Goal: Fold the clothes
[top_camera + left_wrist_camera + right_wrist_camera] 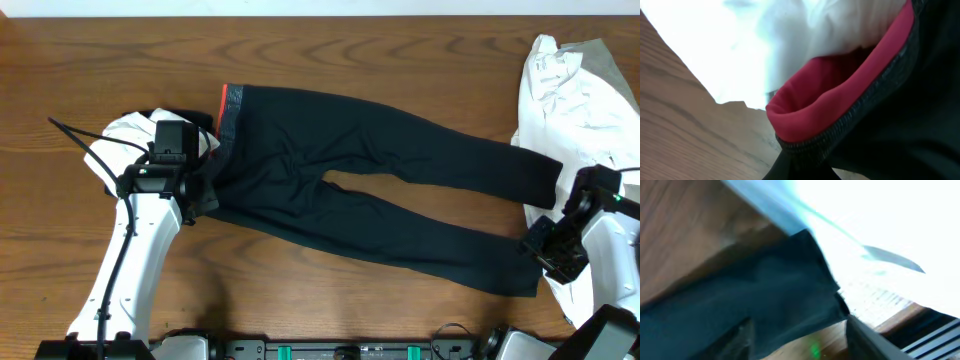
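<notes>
Black trousers (400, 150) between white garment (122, 130) and white heap (580, 90) on wooden table (300, 50)

A brown wooden table (380, 50) with wavy grain lies underneath.

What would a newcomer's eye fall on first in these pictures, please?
The black trousers lie spread across the middle of the table, their red-edged waistband toward the left. A crumpled white garment sits at the right edge, and the left gripper is at the waistband's near corner.
</notes>
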Controlling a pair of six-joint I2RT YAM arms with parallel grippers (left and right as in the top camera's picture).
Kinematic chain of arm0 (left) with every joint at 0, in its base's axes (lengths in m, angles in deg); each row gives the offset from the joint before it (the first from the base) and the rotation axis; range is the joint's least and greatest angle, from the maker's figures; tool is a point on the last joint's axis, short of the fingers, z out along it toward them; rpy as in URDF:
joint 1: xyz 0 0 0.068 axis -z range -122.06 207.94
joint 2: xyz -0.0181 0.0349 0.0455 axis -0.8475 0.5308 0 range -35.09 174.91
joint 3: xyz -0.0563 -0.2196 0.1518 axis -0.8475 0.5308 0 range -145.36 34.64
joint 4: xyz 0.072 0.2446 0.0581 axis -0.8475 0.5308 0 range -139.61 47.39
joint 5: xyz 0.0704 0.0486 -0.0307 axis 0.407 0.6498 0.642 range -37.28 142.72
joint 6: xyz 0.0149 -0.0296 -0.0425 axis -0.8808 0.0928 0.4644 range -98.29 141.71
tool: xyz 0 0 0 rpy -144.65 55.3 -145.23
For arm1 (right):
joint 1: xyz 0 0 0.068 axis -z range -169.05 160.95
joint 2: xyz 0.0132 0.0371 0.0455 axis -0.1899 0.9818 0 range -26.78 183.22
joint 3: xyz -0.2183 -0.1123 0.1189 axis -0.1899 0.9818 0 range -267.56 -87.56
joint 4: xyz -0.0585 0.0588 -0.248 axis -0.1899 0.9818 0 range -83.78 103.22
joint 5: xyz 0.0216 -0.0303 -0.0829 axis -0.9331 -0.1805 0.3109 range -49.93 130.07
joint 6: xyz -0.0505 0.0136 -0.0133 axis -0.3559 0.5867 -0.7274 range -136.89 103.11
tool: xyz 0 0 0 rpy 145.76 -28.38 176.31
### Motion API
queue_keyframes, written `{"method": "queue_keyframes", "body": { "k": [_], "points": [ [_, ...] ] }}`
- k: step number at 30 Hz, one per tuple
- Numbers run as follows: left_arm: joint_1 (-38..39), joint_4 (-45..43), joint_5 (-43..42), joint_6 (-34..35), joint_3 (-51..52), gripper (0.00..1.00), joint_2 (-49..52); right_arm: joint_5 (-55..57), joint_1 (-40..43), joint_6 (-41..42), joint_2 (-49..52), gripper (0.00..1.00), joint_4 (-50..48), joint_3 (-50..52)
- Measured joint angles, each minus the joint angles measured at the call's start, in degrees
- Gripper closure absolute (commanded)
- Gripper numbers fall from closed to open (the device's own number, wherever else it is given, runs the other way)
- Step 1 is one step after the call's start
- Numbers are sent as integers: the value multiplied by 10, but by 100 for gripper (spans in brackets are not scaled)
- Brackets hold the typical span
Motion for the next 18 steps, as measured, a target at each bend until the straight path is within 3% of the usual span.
{"method": "queue_keyframes", "body": {
  "k": [18],
  "points": [
    [0, -2, 3, 8, 0, 93, 0, 33, 23, 38, 0, 53, -39, 73]
  ]
}}
